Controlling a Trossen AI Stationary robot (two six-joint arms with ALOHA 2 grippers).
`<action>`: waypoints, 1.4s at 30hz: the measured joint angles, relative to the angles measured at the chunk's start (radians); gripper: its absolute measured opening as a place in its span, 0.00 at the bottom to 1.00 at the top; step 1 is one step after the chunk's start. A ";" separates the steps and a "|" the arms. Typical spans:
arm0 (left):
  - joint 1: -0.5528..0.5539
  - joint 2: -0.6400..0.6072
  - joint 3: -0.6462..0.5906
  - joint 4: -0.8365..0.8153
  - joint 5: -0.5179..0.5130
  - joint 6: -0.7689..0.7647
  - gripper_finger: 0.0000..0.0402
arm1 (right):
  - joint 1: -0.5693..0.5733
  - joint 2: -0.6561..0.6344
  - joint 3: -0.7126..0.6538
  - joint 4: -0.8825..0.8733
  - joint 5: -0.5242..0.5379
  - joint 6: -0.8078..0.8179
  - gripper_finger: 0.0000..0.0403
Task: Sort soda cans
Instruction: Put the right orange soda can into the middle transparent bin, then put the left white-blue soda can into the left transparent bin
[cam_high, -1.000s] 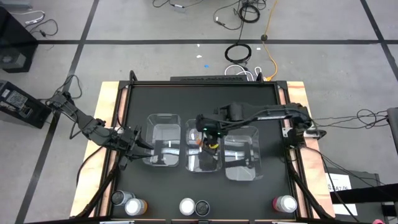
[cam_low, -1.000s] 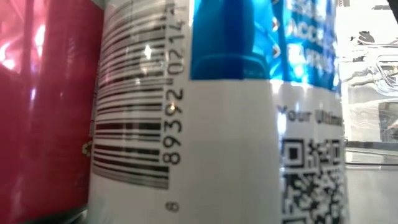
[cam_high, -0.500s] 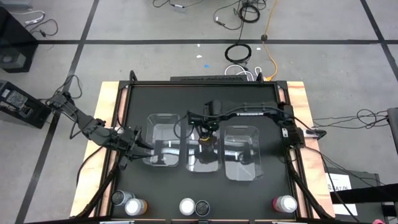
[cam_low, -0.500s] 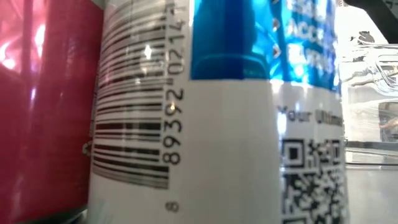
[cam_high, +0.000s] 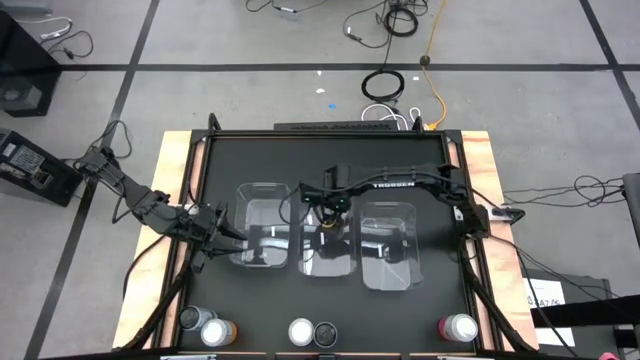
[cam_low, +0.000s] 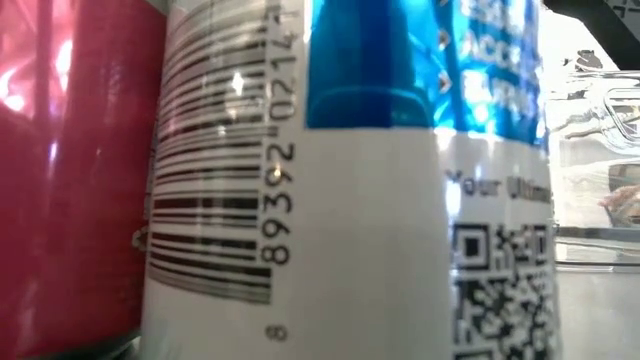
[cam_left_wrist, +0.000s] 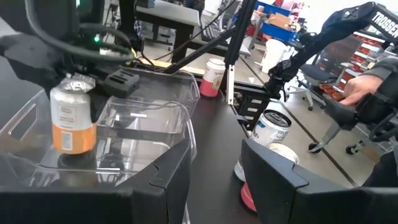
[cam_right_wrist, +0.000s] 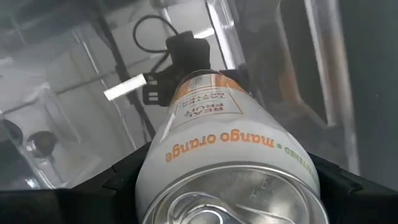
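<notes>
Three clear bins (cam_high: 264, 224) on black table (cam_high: 410, 165); cables (cam_high: 384, 84) on floor.

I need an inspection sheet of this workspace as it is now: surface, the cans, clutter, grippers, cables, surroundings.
Surface: black table with wooden side edges.
Job's things: three clear bins in a row; orange can upright in the middle bin; five more cans along the near edge.
Clutter: nothing seen.
Grippers: right gripper over the middle bin, fingers on both sides of the orange can; left gripper at the left bin, open, empty.
Cables: loose coils on the floor behind the table.
Surroundings: grey tiled floor; a person's hand beyond the table in the left wrist view.
</notes>
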 joint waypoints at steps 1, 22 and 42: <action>0.000 0.000 0.000 0.000 0.000 0.000 0.38 | 0.000 0.000 -0.010 0.011 -0.011 0.000 0.69; 0.000 0.000 0.000 0.000 0.000 -0.001 0.38 | -0.038 -0.002 -0.021 0.019 -0.022 -0.034 0.90; 0.000 0.000 0.000 0.000 0.000 -0.001 0.38 | -0.039 -0.123 -0.021 0.008 -0.016 0.004 0.92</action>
